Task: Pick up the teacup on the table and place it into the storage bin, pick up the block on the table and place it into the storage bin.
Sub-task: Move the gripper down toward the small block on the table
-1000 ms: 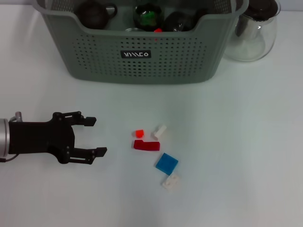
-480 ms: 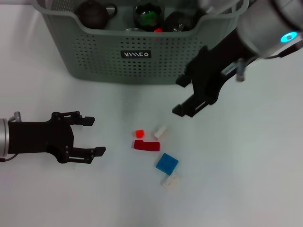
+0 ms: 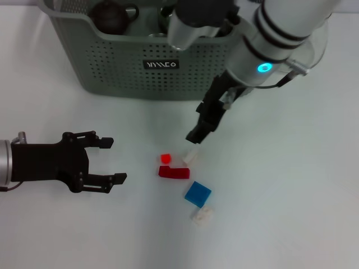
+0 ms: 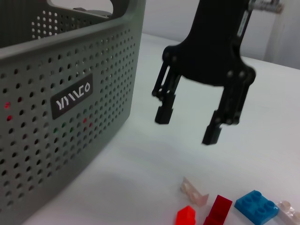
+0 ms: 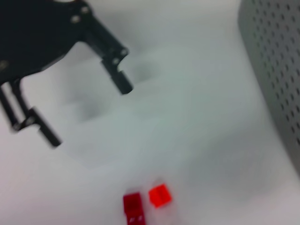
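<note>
Right tool (image 3: 201,124) spread above diagonal white block (image 3: 190,155).

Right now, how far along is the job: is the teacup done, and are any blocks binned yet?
Done: no teacup is left on the table; dark items sit in the storage bin, though I can't identify them. In hand: the right gripper, jaws open and empty, hangs above the small white block. The left gripper waits open off to the side. Left: red blocks, blue block and the other white one.
</note>
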`<control>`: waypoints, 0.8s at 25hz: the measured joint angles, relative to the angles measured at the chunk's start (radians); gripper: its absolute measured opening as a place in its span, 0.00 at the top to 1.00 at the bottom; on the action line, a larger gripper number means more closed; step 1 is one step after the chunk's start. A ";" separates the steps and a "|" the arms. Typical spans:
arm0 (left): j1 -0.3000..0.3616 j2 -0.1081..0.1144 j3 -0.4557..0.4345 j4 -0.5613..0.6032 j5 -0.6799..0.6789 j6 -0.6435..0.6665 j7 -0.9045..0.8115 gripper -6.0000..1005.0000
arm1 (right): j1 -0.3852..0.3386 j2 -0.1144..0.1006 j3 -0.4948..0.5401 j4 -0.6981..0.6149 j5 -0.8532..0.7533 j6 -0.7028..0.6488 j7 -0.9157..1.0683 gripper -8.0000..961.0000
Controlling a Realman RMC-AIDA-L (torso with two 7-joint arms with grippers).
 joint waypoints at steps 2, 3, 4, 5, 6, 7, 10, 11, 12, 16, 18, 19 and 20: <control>-0.001 0.000 0.000 0.000 0.000 0.000 0.001 0.13 | 0.018 0.001 -0.025 0.041 0.023 0.042 0.033 0.23; -0.001 0.000 0.000 0.000 0.000 0.000 0.002 0.13 | 0.022 0.001 -0.034 0.052 0.035 0.056 0.045 0.23; -0.001 0.000 0.000 0.000 0.000 0.000 0.003 0.13 | 0.025 0.001 -0.047 0.062 0.051 0.067 0.055 0.23; -0.001 0.000 0.000 0.000 -0.001 0.000 0.004 0.13 | 0.026 0.001 -0.059 0.068 0.065 0.078 0.065 0.23; -0.001 0.000 0.000 -0.001 -0.001 0.000 0.005 0.13 | 0.026 0.002 -0.071 0.074 0.077 0.088 0.074 0.23; -0.002 0.000 0.000 -0.001 -0.001 0.000 0.005 0.13 | 0.026 0.002 -0.085 0.078 0.091 0.100 0.080 0.23; -0.002 0.000 0.000 -0.002 -0.001 0.000 0.006 0.13 | 0.024 0.004 -0.135 0.095 0.128 0.140 0.084 0.23; -0.002 0.000 0.000 -0.002 -0.001 0.000 0.007 0.13 | 0.022 0.005 -0.151 0.098 0.138 0.155 0.085 0.23; -0.002 0.000 0.000 -0.003 -0.001 0.000 0.007 0.13 | 0.020 0.005 -0.172 0.100 0.147 0.176 0.087 0.23; -0.002 0.000 0.001 -0.003 -0.001 0.000 0.007 0.13 | 0.016 0.007 -0.238 0.119 0.182 0.236 0.093 0.23; -0.002 0.000 0.000 -0.003 -0.001 0.000 0.007 0.13 | 0.013 0.008 -0.269 0.123 0.193 0.259 0.095 0.23; -0.002 0.000 0.000 -0.004 -0.001 0.000 0.008 0.13 | 0.010 0.009 -0.281 0.123 0.197 0.267 0.096 0.23; -0.002 0.000 0.000 -0.004 -0.001 0.000 0.008 0.13 | 0.008 0.009 -0.289 0.122 0.198 0.273 0.097 0.23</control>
